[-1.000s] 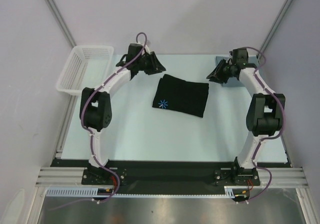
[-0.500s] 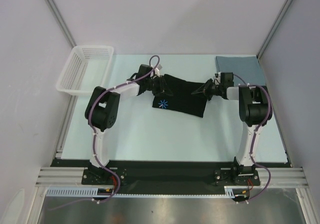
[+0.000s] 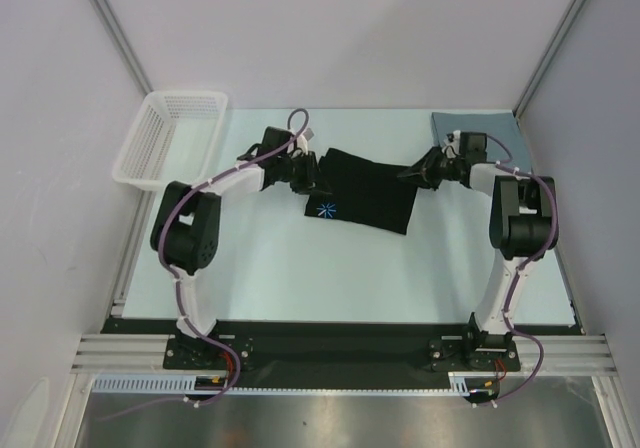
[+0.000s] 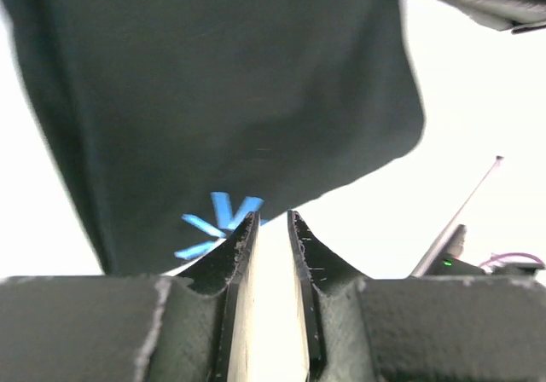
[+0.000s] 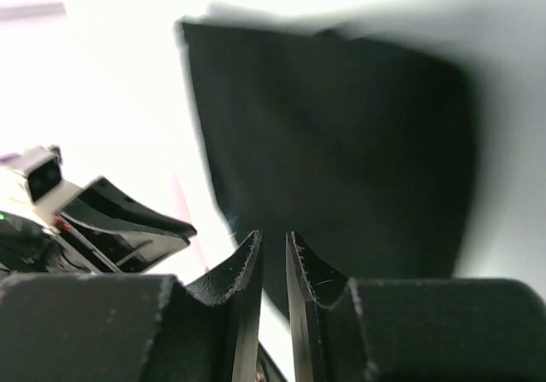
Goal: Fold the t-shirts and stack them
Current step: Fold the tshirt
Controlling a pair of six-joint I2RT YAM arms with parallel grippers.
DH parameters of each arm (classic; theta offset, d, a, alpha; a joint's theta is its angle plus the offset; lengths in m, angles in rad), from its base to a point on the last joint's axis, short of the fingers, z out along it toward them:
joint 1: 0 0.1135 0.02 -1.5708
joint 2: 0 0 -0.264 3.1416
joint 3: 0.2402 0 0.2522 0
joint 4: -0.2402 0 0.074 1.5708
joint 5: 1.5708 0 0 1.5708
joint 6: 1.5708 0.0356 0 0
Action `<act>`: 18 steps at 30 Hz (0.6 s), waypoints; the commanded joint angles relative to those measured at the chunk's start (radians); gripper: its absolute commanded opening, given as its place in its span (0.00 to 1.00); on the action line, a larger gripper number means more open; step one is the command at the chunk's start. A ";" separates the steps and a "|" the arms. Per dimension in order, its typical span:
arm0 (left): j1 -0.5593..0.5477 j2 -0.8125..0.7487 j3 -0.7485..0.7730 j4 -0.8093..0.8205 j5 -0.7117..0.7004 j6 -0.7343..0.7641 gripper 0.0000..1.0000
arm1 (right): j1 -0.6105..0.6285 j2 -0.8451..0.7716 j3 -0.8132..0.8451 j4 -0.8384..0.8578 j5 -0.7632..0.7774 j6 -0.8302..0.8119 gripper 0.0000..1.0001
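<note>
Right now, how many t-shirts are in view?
2. The black t-shirt lies in the middle of the table; the grey-blue t-shirt lies folded at the far right corner, partly hidden by the right arm. None shows in the basket.

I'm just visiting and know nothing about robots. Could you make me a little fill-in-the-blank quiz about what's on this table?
1. The starburst mark on the black t-shirt is coloured ____.
2. The grey-blue t-shirt lies in the far ____ corner of the table.
3. The white basket stands at the far ____ corner.
4. The left gripper and right gripper both point toward the ____ t-shirt.

Missing words: blue; right; left; black.
</note>
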 commanded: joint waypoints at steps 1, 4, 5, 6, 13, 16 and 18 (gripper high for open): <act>0.000 -0.098 -0.019 0.080 0.065 -0.042 0.24 | 0.106 -0.125 0.061 -0.109 0.013 -0.044 0.23; 0.000 -0.057 -0.004 0.126 0.114 -0.096 0.24 | 0.185 -0.122 0.023 -0.049 -0.010 0.016 0.23; 0.000 -0.014 0.002 0.157 0.124 -0.121 0.24 | 0.198 -0.115 0.004 0.006 -0.017 0.059 0.23; 0.000 0.006 0.002 0.174 0.133 -0.131 0.24 | 0.221 -0.103 -0.031 0.051 -0.031 0.076 0.23; 0.001 0.123 -0.082 0.295 0.133 -0.162 0.18 | 0.224 -0.010 -0.147 0.087 -0.115 0.007 0.21; 0.004 0.101 -0.148 0.249 0.087 -0.081 0.18 | 0.167 -0.049 -0.270 0.105 -0.120 -0.019 0.20; 0.007 0.060 -0.191 0.196 0.066 -0.023 0.18 | 0.134 -0.122 -0.327 0.072 -0.109 -0.044 0.20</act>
